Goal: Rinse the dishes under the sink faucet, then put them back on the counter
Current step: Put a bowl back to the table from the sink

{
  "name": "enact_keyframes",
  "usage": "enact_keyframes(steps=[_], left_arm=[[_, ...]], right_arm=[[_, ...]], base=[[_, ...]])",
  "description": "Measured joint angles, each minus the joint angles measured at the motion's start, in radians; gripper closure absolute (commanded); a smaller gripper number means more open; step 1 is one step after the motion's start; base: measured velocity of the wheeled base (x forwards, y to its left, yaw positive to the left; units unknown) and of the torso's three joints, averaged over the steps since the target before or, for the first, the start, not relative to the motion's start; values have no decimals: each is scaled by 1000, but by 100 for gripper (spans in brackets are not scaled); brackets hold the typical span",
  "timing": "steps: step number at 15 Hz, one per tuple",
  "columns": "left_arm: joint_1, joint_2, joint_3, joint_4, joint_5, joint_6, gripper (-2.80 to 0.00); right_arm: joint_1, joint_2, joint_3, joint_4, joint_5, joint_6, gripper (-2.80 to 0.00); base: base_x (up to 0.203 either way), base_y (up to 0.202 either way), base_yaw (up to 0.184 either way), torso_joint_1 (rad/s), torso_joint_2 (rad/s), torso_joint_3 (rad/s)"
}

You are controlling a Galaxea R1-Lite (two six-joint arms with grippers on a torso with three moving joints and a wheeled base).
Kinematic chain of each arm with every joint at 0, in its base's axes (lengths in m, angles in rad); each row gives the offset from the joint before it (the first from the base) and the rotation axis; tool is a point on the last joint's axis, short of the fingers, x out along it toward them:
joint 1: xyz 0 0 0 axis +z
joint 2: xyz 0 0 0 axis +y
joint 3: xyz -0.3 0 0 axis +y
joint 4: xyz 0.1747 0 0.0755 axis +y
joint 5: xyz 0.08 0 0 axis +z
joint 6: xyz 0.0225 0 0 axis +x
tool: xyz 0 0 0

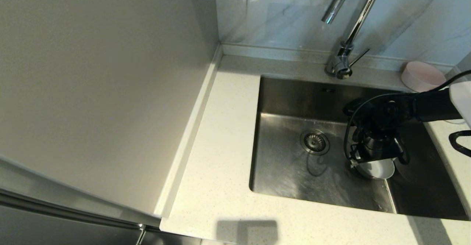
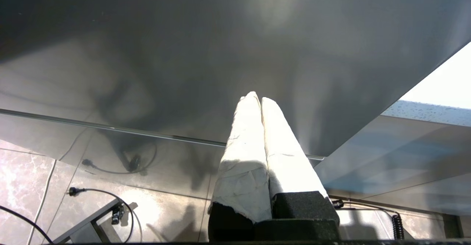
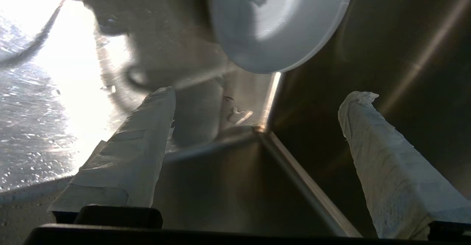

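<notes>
My right arm point(image 1: 382, 127) reaches down into the steel sink point(image 1: 290, 178). Its gripper point(image 3: 262, 93) is open, with only the sink's corner between the fingers. A white bowl point(image 1: 379, 169) lies on the sink floor by the right wall, just past the fingertips point(image 3: 165, 94) and untouched; the right wrist view shows this bowl point(image 3: 279, 20) ahead of them. A pale pink bowl point(image 1: 423, 76) stands on the counter point(image 1: 220, 134) at the back right. The chrome faucet point(image 1: 347, 35) arches over the sink's back edge, and no water shows. My left gripper point(image 2: 257, 98) is shut and empty, below counter level.
The round drain strainer point(image 1: 315, 142) sits mid-sink on a wet floor. A tall pale panel point(image 1: 99, 83) stands along the counter's left side. A black cable loop point(image 1: 460, 142) hangs from my right arm.
</notes>
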Motion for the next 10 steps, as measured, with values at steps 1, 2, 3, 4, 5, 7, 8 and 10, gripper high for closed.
enact_keyframes(steps=[1, 2, 3, 4, 5, 7, 8, 10], left_arm=[[0, 0, 0, 0, 0, 1, 0], [0, 0, 0, 0, 0, 0, 0], [0, 0, 0, 0, -1, 0, 0], [0, 0, 0, 0, 0, 0, 0], [0, 0, 0, 0, 0, 0, 0], [0, 0, 0, 0, 0, 1, 0], [0, 0, 0, 0, 0, 0, 0], [0, 0, 0, 0, 0, 0, 0]], right_arm=[[-1, 17, -11, 0, 7, -1, -280], [-3, 34, -26, 1, 21, -2, -280], [-6, 54, -48, 1, 33, -3, -280], [-12, 76, -77, 1, 37, -5, -280], [-19, 97, -104, 0, 37, -5, -280], [-39, 145, -159, 0, 38, -10, -280], [-49, 167, -180, 0, 37, -11, -280], [-69, 212, -225, -1, 34, -12, -280]], base=[[0, 0, 0, 0, 0, 0], [0, 0, 0, 0, 0, 0], [0, 0, 0, 0, 0, 0], [0, 0, 0, 0, 0, 0], [0, 0, 0, 0, 0, 0], [0, 0, 0, 0, 0, 0], [0, 0, 0, 0, 0, 0], [0, 0, 0, 0, 0, 0]])
